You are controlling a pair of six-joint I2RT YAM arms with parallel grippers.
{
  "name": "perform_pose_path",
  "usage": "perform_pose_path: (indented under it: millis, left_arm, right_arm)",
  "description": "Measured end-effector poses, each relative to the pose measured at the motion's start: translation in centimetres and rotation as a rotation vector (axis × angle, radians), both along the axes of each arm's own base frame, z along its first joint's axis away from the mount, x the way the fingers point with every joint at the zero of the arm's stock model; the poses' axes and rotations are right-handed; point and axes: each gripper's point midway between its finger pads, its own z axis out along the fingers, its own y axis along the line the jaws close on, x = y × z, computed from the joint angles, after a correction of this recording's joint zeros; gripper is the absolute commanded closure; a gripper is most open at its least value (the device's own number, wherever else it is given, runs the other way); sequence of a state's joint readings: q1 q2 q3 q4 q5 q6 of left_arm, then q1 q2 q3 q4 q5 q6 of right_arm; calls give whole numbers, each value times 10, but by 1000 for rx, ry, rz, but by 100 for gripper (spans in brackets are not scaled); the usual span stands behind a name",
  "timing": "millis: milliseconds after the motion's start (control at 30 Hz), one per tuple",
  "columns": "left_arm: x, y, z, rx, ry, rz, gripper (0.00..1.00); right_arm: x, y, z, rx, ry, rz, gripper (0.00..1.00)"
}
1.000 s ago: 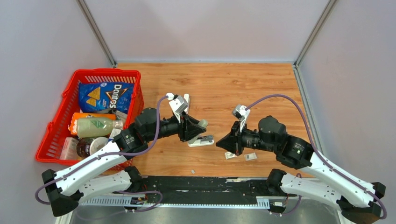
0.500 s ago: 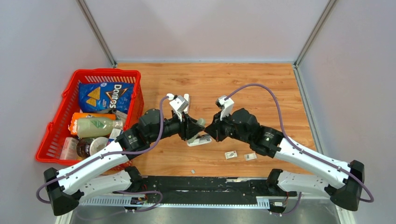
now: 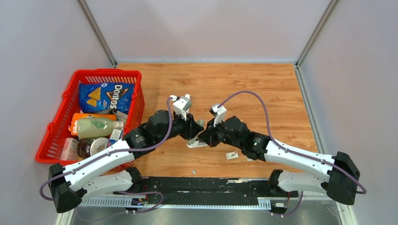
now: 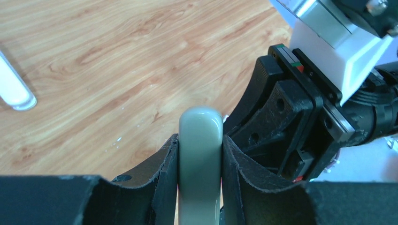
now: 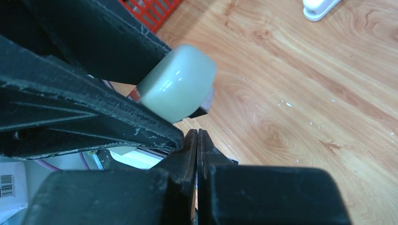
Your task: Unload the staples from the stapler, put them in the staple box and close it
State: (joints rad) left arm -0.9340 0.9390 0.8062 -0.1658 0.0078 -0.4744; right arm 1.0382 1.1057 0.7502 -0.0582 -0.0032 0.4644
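The stapler has a grey-green top (image 3: 201, 123) and a white base (image 3: 194, 143). My left gripper (image 3: 193, 130) is shut on it and holds it well above the table. In the left wrist view the grey-green top (image 4: 200, 154) is pinched between both pads. My right gripper (image 3: 202, 136) is shut, its tip right against the stapler's underside. In the right wrist view its fingertips (image 5: 191, 145) meet with nothing visible between them, just below the stapler's rounded end (image 5: 177, 83). A small white printed packet lies on the table by the right arm. A tinier piece (image 3: 194, 172) lies near the front edge.
A red basket (image 3: 108, 71) holding a chip bag, bottles and packets stands at the left. A white object (image 3: 187, 100) lies just behind the left gripper; it also shows in the left wrist view (image 4: 14, 91) and the right wrist view (image 5: 319, 7). Grey walls enclose the table.
My right arm has swung left, from over the packet on the table to the stapler. My left gripper has kept hold of the stapler and shifted slightly.
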Motion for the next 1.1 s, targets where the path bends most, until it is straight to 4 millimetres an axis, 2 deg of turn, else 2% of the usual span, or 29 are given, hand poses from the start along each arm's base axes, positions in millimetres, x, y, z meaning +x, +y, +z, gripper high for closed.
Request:
perform_pose_path:
  millis: [567, 800, 1100]
  left_arm:
    - [16, 9, -63, 157, 153, 146, 100]
    - [20, 10, -84, 211, 193, 178, 100]
    - [24, 14, -97, 243, 224, 210, 100]
  right_arm:
    - [-24, 22, -61, 136, 85, 78, 100]
    - [-29, 36, -67, 189, 89, 126, 100]
    - [-35, 50, -72, 248, 92, 190, 100]
